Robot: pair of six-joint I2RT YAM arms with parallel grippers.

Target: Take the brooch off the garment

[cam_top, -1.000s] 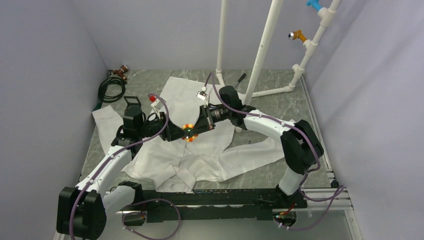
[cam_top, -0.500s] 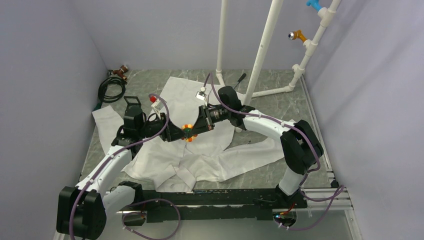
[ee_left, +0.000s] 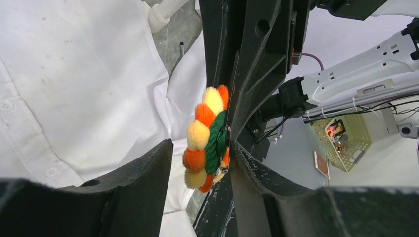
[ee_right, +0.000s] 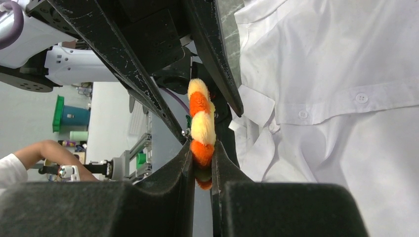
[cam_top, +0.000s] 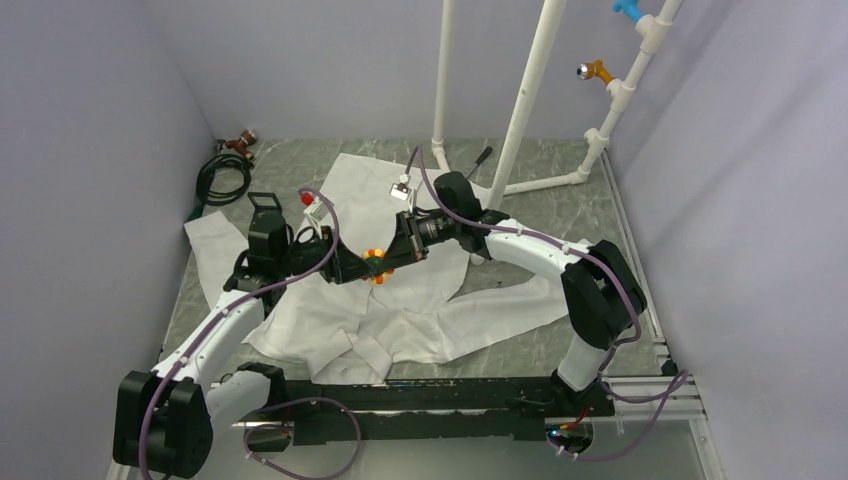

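Fingers of the right gripper pinch the brooch edge-on, just above the middle of the white shirt. Opposite, the left gripper straddles the brooch, jaws parted, a gap showing on one side.

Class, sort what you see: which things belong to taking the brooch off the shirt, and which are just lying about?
Job: brooch, white shirt, right gripper clamped on the brooch, left gripper open around it.
Lying about: coiled black cable, small brown tap, white pipe rack, orange tap, blue tap.
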